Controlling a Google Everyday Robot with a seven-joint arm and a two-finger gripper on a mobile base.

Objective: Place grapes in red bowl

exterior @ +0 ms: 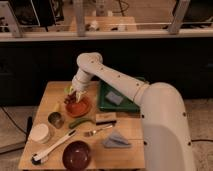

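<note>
The red bowl (80,106) is a shallow orange-red dish on the far left part of the wooden table (127,127). The dark grapes (70,99) are at my gripper's fingertips, at the bowl's back left edge. The gripper points down from the white arm and hangs just over the bowl. I cannot tell whether it holds the grapes. A yellow-green fruit (68,89) shows just behind the gripper.
A green tray (131,102) with a grey sponge (114,97) lies right of the bowl. In front are a metal cup (56,119), a green vegetable (80,122), a brown box (106,117), a fork (97,132), a grey cloth (116,140), a white container (40,133), a brush (50,147) and a dark maroon bowl (76,155).
</note>
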